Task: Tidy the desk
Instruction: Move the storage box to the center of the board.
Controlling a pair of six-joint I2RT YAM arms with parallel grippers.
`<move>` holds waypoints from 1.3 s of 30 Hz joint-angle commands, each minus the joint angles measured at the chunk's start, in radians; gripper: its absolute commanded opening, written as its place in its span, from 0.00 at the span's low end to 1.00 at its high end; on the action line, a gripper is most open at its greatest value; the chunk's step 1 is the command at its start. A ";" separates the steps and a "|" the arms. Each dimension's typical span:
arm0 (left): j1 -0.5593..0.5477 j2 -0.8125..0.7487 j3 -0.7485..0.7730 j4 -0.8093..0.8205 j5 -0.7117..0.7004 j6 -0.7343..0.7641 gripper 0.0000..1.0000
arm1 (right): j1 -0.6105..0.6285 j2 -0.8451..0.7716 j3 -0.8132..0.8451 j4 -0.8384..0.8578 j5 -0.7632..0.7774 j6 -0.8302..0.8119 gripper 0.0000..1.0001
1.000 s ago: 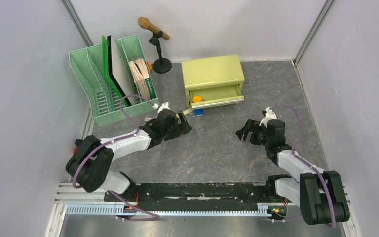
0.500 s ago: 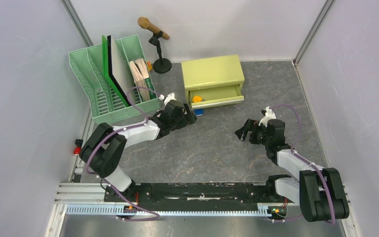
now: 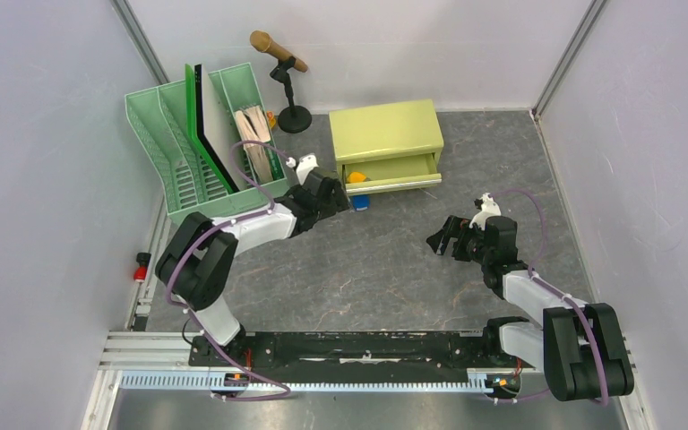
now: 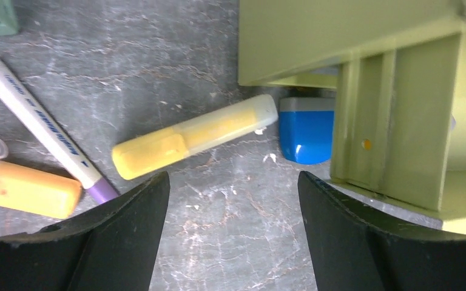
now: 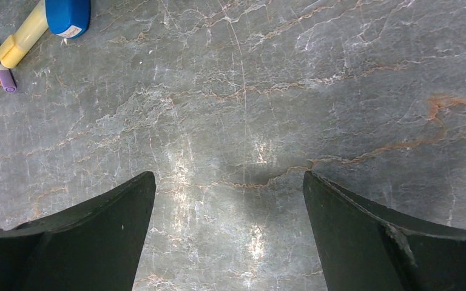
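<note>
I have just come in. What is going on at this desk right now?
The desk is being tidied. The left gripper hovers open over a yellow highlighter, which lies on the desk beside a small blue object, close to the yellow-green cabinet. One drawer of the cabinet is open. A purple-tipped marker and an orange highlighter lie nearby. The right gripper is open over bare desk and holds nothing.

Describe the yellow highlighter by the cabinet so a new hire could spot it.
Find the yellow-green cabinet at the back of the dark desk, one drawer pulled out. Just off its left front corner lies the yellow highlighter. It is the one with a pale see-through end pointing at a blue block; its neighbours are a purple-tipped white marker and an orange highlighter.
</note>
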 commanded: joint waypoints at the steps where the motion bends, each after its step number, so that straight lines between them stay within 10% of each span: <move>1: 0.047 0.009 0.050 -0.022 -0.061 0.038 0.83 | -0.004 0.015 0.020 -0.024 0.001 -0.013 0.98; 39: 0.098 0.309 0.502 -0.054 0.243 0.158 0.79 | -0.004 0.047 0.022 -0.015 0.001 -0.018 0.98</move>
